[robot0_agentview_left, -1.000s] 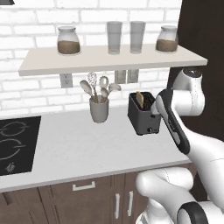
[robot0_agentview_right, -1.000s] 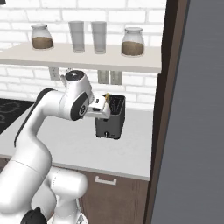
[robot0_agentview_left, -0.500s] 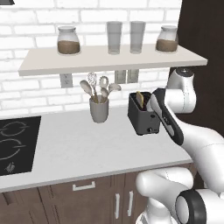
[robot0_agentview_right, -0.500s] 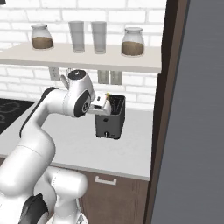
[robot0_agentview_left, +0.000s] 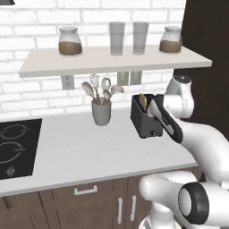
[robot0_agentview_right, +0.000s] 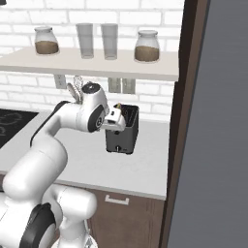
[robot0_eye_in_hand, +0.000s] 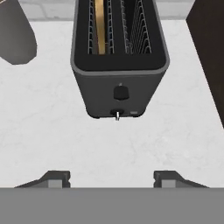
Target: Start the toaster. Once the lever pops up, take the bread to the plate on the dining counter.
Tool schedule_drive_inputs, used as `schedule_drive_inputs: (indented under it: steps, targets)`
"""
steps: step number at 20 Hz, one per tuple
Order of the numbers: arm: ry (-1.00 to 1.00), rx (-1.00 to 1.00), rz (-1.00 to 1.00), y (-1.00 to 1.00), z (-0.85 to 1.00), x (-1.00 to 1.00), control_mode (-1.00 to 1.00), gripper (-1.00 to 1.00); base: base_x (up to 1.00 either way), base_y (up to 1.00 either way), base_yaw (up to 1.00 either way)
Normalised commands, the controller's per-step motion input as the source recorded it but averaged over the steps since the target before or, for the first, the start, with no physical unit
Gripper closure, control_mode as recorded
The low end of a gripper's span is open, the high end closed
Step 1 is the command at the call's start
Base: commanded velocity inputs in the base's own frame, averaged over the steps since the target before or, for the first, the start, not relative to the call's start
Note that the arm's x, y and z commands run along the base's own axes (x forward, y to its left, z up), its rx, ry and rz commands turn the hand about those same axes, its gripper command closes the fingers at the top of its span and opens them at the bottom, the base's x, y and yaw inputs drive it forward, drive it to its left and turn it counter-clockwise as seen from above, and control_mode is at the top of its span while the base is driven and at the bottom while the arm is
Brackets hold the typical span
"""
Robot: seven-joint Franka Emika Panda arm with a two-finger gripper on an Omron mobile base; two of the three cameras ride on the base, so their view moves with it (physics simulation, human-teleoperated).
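Note:
The black toaster (robot0_agentview_left: 144, 120) stands on the white worktop near the back wall, with the tan bread (robot0_agentview_left: 142, 102) upright in its left slot. In the hand view the toaster (robot0_eye_in_hand: 119, 65) lies ahead, its bread (robot0_eye_in_hand: 100, 26) on edge in the slot, and a knob and a small silver lever (robot0_eye_in_hand: 117, 115) sit low on its front face. My gripper (robot0_eye_in_hand: 111, 179) is open with nothing between its fingertips, short of the toaster's front. From the right, the gripper (robot0_agentview_right: 116, 123) hovers against the toaster (robot0_agentview_right: 127, 138). The plate and the dining counter are out of view.
A grey utensil cup (robot0_agentview_left: 101, 112) stands left of the toaster. A shelf (robot0_agentview_left: 112, 60) with jars and glasses hangs above. A black cooktop (robot0_agentview_left: 18, 147) lies at the far left. A tall dark cabinet side (robot0_agentview_right: 186, 97) rises right of the toaster.
The arm has swung a little to the left, bringing the hand closer in front of the toaster. Toaster and bread have not moved.

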Motion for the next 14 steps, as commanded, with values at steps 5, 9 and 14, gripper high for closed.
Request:
schedule_drive_inputs:
  steps: [5,9,14]
  targets:
    - [0.00,0.00,0.00,-0.36,-0.07,0.05,-1.00,1.00,0.00,0.00,0.00]
    - [0.01,0.00,0.00,-0.19,-0.04,0.24,-1.00,1.00,0.00,0.00,0.00]
    - [0.00,0.00,0.00,0.01,-0.02,0.18,-1.00,1.00,0.00,0.00,0.00]
